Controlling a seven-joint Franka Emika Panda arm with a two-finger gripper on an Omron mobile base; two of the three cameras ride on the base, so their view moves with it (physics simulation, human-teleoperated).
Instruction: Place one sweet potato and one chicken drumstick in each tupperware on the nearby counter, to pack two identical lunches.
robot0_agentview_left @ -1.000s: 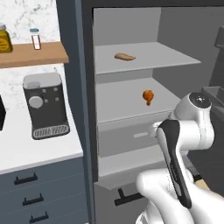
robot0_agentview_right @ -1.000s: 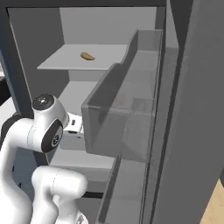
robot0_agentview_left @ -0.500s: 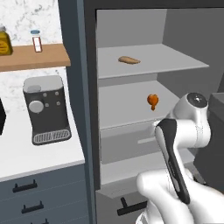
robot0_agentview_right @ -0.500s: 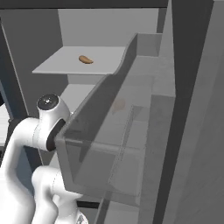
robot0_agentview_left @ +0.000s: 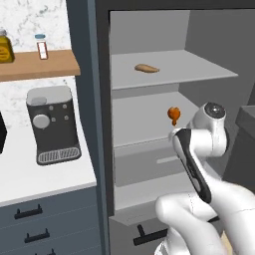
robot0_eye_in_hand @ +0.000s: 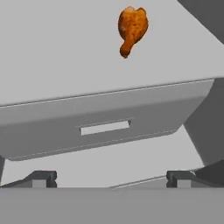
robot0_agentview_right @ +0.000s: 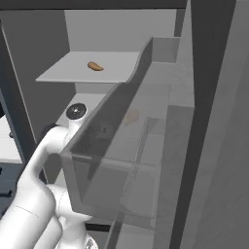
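I faced the open fridge, pincer (robot0_eye_in_hand: 108, 178) spread and empty; sweet potato (robot0_agentview_left: 147, 68) and chicken drumstick (robot0_eye_in_hand: 131, 28) lay on their shelves, nothing packed.

Base views flanking the arm, sharing the fridge shelves (robot0_agentview_left: 172, 62); hand view close below the chicken drumstick (robot0_eye_in_hand: 132, 28).

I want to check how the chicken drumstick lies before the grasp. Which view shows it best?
The hand view: the chicken drumstick is large and unobstructed on its shelf, bulbous end up, bone end down. The left base view shows it small beside the arm; the right base view gives a faint blur through the translucent door bin.
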